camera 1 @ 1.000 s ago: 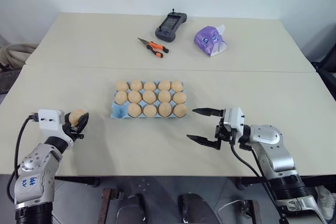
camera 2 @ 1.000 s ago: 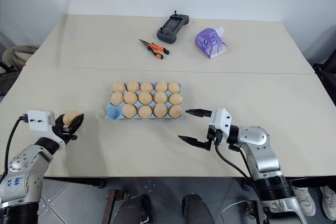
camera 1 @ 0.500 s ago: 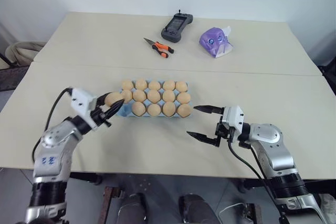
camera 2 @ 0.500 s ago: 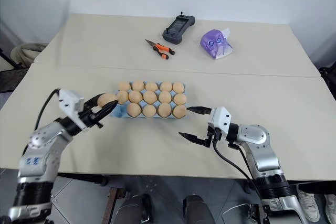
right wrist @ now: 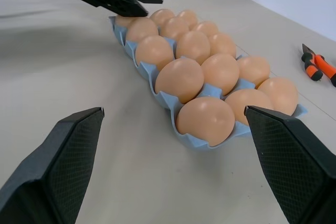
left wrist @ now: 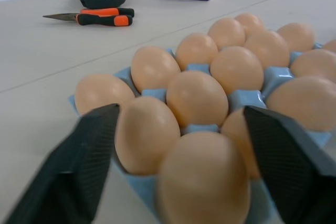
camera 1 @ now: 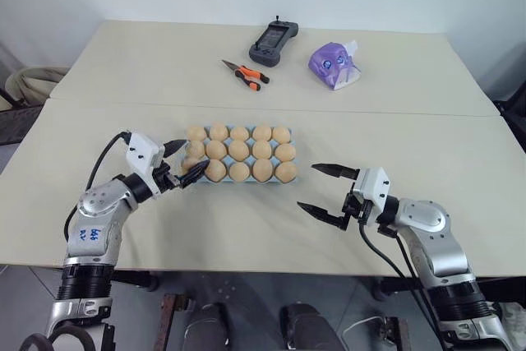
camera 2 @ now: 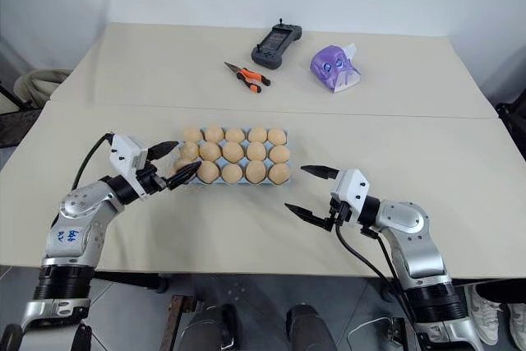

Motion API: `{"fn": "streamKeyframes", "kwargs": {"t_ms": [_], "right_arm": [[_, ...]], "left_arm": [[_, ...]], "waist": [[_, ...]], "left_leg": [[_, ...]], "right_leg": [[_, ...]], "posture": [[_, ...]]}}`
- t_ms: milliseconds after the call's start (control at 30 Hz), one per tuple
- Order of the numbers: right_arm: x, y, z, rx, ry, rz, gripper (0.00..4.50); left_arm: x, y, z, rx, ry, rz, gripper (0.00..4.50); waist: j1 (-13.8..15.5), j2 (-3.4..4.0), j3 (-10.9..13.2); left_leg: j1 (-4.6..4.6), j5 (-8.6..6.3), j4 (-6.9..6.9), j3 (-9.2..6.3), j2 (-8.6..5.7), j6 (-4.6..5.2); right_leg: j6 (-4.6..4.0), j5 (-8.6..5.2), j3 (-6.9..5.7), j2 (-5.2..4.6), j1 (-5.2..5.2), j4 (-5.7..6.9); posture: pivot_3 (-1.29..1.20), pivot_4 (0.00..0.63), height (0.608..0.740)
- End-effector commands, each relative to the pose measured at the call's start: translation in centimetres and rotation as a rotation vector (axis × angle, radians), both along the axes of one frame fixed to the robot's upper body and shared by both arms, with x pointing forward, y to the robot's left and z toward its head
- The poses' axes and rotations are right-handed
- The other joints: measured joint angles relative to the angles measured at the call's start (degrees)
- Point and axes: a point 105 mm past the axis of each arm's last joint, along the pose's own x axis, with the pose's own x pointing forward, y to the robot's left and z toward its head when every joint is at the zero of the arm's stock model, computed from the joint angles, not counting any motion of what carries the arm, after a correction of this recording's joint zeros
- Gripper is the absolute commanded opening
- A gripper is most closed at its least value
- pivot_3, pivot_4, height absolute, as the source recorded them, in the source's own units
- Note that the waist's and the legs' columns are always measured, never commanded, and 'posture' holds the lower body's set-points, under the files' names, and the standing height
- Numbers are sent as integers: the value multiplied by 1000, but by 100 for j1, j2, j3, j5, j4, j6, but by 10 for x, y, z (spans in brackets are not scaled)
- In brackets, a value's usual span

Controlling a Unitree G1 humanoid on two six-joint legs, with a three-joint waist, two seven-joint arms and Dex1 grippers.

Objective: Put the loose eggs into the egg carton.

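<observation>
Egg carton (camera 1: 233, 174) sits flat on the near bench (camera 1: 246, 228), about mid-width, long side running left to right. All three rows of five cups hold eggs (camera 1: 239, 152); the near-left corner egg (left wrist: 202, 182) lies directly between the left jaws, seated at the carton's corner. Left gripper (camera 1: 186, 163) is at the carton's left end, pointing right and roughly level, jaws spread with one finger on either side of that corner egg; whether the fingers touch it cannot be told. In the left wrist view both black fingers (left wrist: 79, 166) stand clear on the two flanks of the egg with blue carton rim visible beneath. Right gripper (camera 1: 325, 193) hangs over bare bench, right of the carton and a little nearer, apart from it, pointing left toward it, jaws spread wide and holding nothing. On the far bench, well apart from the carton: orange-handled pliers (camera 1: 242, 75), a dark handheld controller (camera 1: 272, 41) just right of and beyond them, and a purple tissue pack (camera 1: 332, 63) further right. A seam separates the near and far bench tops.
</observation>
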Motion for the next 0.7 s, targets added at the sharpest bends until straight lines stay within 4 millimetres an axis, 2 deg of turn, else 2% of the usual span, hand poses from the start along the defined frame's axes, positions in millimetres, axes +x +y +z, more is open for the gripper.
{"fn": "streamKeyframes", "kwargs": {"t_ms": [33,133,233,400,533,700], "right_arm": [[-1,-4,9,6,-40,-8,4500],[-1,-7,9,-4,-39,-11,4500],[-1,-23,11,-27,-31,-21,4500],[-3,-49,14,-59,-5,-56,4500],[0,-62,17,-64,-4,-95,4500],[3,-72,15,-66,5,-120,4500]], "left_arm": [[-12,11,25,23,-97,-11,4491],[-26,26,31,84,-123,-12,4491],[-50,42,24,179,-104,-52,4491],[-70,55,18,262,-99,-63,4491],[-76,55,17,246,-90,-53,4491],[-74,44,14,254,-108,-30,4491]], "waist": [[-1,0,0],[-6,0,0],[-20,0,0],[14,0,0],[5,1,0],[-5,1,0]], "left_leg": [[0,0,0,0,2,0],[-1,0,-3,-3,4,0],[-1,-1,-23,8,3,-1],[-2,-2,-39,10,4,0],[-4,-6,-40,9,13,6],[-3,-8,-41,10,12,11]], "right_leg": [[0,0,1,-3,0,0],[-1,0,-2,-3,-1,0],[-2,-1,8,-8,-13,-6],[-6,-3,7,-15,-16,-24],[-7,-4,7,-26,-12,-27],[-7,-3,8,-26,-12,-27]], "posture": [[0,150,740],[0,150,740],[0,150,740],[0,150,740],[0,150,740],[0,150,740]]}}
